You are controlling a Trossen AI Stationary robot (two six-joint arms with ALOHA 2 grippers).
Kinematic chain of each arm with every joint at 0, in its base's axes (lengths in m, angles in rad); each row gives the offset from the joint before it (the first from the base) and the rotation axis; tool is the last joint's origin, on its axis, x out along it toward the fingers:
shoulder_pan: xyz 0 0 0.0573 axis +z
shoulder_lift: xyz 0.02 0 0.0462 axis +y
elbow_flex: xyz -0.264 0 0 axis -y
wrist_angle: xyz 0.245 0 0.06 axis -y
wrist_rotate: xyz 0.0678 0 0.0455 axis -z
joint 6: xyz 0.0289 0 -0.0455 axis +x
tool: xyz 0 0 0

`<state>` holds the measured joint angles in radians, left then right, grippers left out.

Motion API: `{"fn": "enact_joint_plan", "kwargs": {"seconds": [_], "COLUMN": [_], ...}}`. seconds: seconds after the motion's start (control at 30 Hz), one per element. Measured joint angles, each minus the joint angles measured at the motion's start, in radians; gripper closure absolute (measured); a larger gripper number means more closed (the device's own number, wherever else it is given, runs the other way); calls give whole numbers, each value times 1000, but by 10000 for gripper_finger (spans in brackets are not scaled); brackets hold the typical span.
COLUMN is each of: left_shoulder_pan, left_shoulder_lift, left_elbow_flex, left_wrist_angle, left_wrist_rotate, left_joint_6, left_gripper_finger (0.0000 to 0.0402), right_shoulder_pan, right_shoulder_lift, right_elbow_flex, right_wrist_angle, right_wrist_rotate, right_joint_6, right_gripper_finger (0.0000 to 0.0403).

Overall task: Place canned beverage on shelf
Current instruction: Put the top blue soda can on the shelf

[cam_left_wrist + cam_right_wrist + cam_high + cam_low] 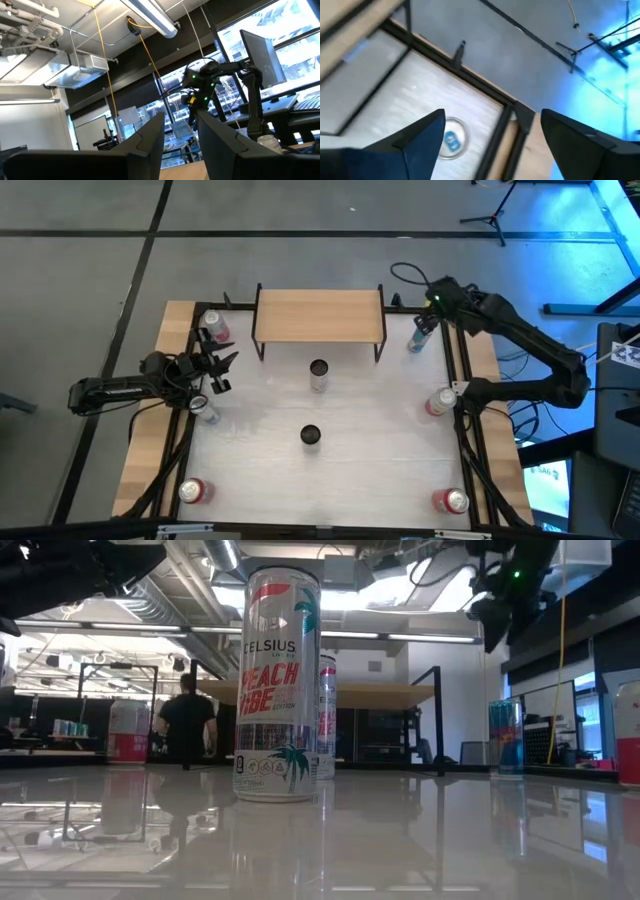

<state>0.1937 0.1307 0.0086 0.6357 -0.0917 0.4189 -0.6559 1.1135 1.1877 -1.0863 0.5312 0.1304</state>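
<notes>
The shelf [320, 315], a light-wood board on thin black legs, stands at the table's far middle with nothing on it; it also shows in the low view [340, 692]. Two tall cans stand upright in the middle: one in front of the shelf [318, 375] and one nearer [310, 436], a Celsius can in the low view [277, 685]. A blue can [420, 336] stands to the right of the shelf. My right gripper [430, 305] hovers open above it; the can's top [451, 138] shows below the fingers. My left gripper [222, 370] is open and empty at the left.
Further cans stand around the edges: far left [213, 327], beside my left gripper [205, 408], near left [192, 491], right [438, 402] and near right [452, 500]. Wooden side boards and black frame rails [462, 370] border the white tabletop. A person [187, 720] stands in the room beyond.
</notes>
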Motion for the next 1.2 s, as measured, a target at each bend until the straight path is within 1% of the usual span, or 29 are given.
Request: {"fn": "enact_joint_plan", "kwargs": {"seconds": [0.07,0.27,0.4,0.5,0.57,0.83,1.2], "left_shoulder_pan": [0,0,0,0,0,0,0], "left_shoulder_lift": [0,0,0,0,0,0,0], "left_elbow_flex": [0,0,0,1,1,1,1], "left_wrist_angle": [0,0,-3,-12,-13,-14,-24], "left_wrist_rotate": [0,0,0,0,0,0,0], "left_joint_6": [0,-6,-26,-27,-27,-25,-27], "left_gripper_finger": [294,294,294,294,294,294,294], "right_shoulder_pan": [-16,-26,-30,-70,-90,-136,-137], "right_shoulder_lift": [16,40,72,105,134,239,301], "right_elbow_flex": [1,1,1,1,1,1,1], "right_wrist_angle": [-3,-15,-16,-28,-34,-78,-92], "right_wrist_rotate": [-1,-16,-92,-214,-257,-270,-282], "right_joint_6": [-57,-25,29,50,51,49,45], "right_gripper_finger": [72,74,74,74,74,75,75]}}
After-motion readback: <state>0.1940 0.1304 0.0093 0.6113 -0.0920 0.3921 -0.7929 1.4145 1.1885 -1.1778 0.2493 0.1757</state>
